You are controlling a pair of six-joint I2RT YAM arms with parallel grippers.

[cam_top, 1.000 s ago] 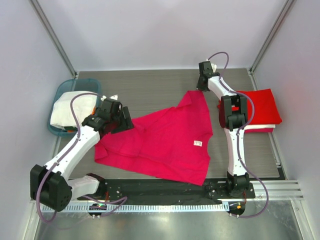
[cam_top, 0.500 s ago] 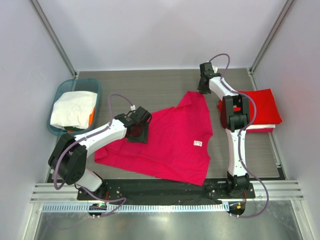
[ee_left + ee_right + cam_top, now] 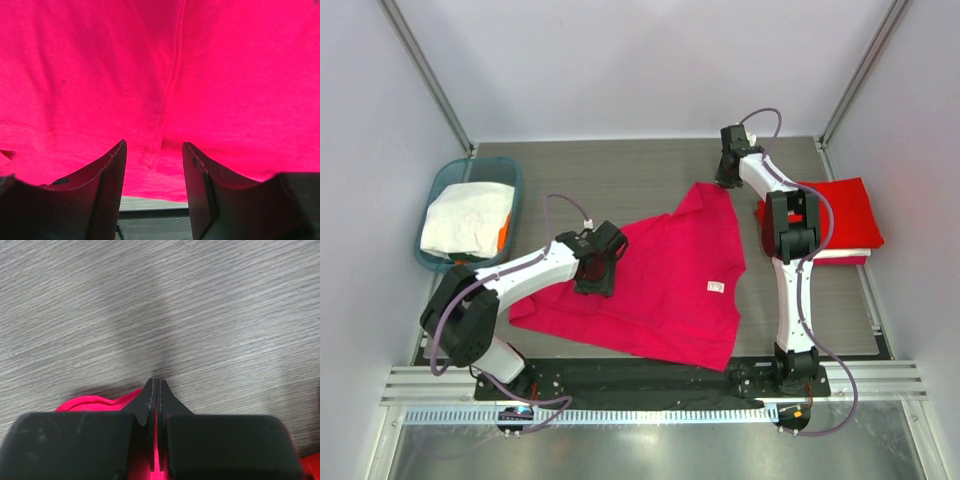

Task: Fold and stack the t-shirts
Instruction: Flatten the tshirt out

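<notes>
The magenta-pink cloth t-shirt (image 3: 660,285) lies spread in the middle of the grey wood-grain surface (image 3: 620,165), directly under the left claw (image 3: 154,146), which hangs astride a seam on the shirt's left part. Bare boards stretch beyond its far edge. A teal plastic basket (image 3: 438,182) flanks it on the left, and a stack of folded red t-shirts (image 3: 840,210) on the right. The left claw is half spread and grips nothing. The right claw (image 3: 156,383), at the shirt's far corner, is clenched, with pink cloth showing in the slit between its fingers.
</notes>
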